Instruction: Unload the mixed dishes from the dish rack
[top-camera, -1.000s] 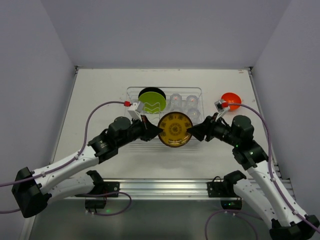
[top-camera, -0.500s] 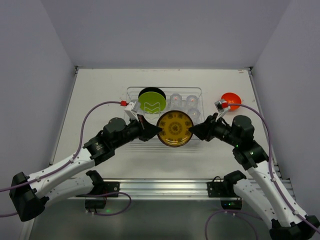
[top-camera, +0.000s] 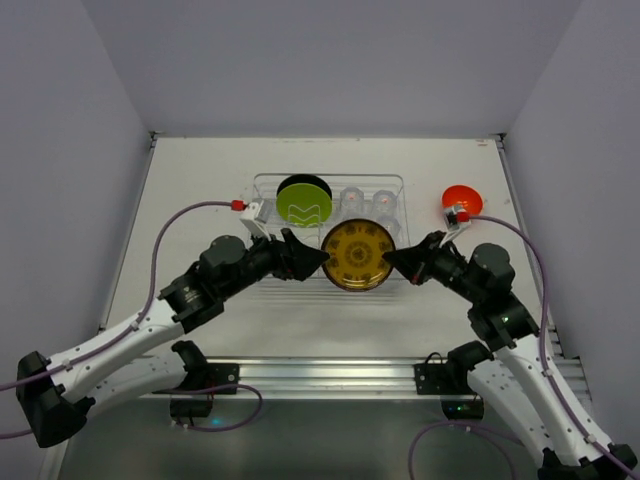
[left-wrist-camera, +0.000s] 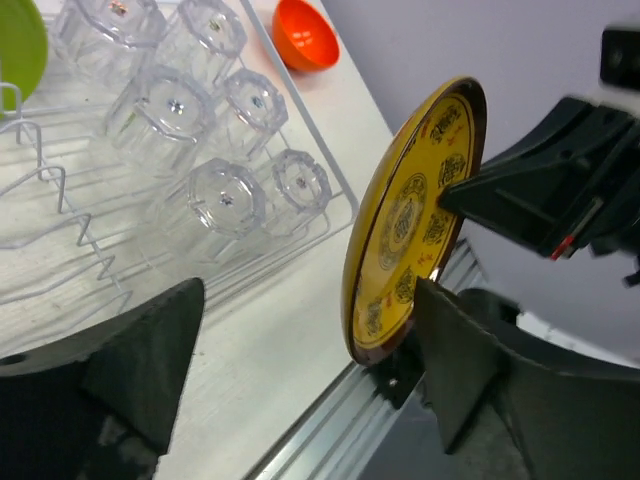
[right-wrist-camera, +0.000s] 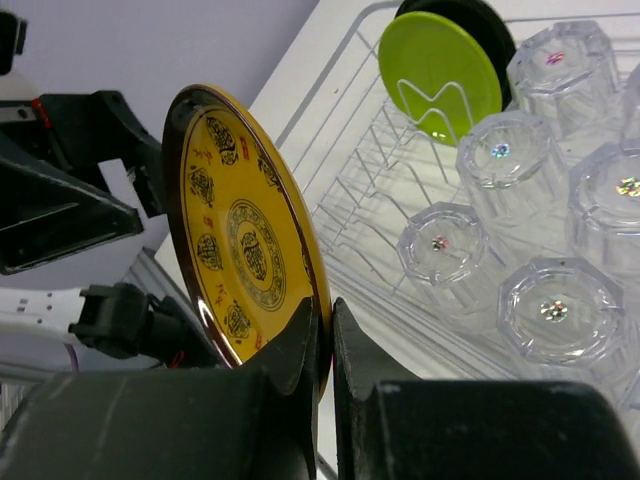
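The round amber-yellow plate (top-camera: 357, 256) is upright, dark emblems ringing its face. Our right claw (right-wrist-camera: 325, 340) pinches its rim; our left claw (left-wrist-camera: 305, 310) stands open beside it.

patterned amber plate (top-camera: 358, 255), lime plate (top-camera: 304, 203), orange bowl (top-camera: 461, 197)

From above, the patterned amber-yellow round plate (top-camera: 357, 256) hides part of the near edge of the white wire dish rack (top-camera: 265, 195) and some small clear cups (top-camera: 352, 200) behind it. Left of it, the left wrist view's edge cuts off the lime-green round plate (left-wrist-camera: 18, 45).
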